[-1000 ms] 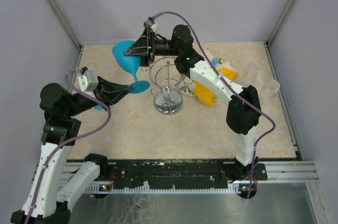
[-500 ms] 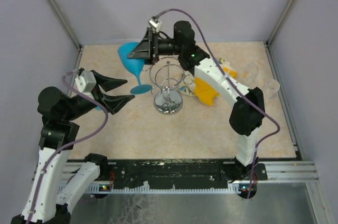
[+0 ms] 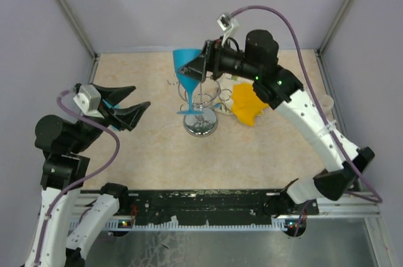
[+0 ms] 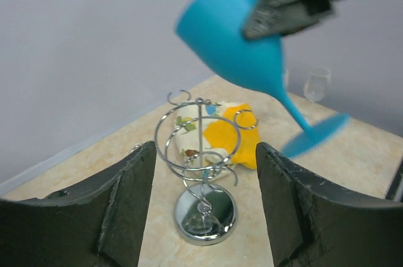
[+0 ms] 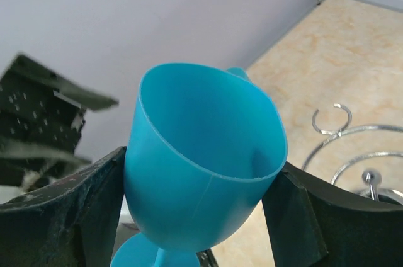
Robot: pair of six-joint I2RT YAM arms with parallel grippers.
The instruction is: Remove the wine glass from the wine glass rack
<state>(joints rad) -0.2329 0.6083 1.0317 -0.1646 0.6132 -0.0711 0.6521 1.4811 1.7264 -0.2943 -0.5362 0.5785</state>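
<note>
The left hand (image 3: 126,104) hovers over the left side of the table (image 3: 145,153) with its fingers spread apart, holding nothing and facing the rack. To its right the blue wine glass (image 3: 181,60) hangs tilted in the air, bowl high and foot lower, above the wine glass rack (image 3: 201,124) and off its wire loops. The right hand (image 3: 196,67) is clamped on two sides of the bowl. A yellow cloth (image 3: 247,106) lies just right of the rack.

The right pincer (image 3: 199,69) has swung rightward, bringing the blue wine glass (image 3: 184,65) from behind-left of the wine glass rack (image 3: 200,124) to over it. The left pincer (image 3: 136,98) has left the glass's foot, spread wide, and pulled back leftward.
</note>
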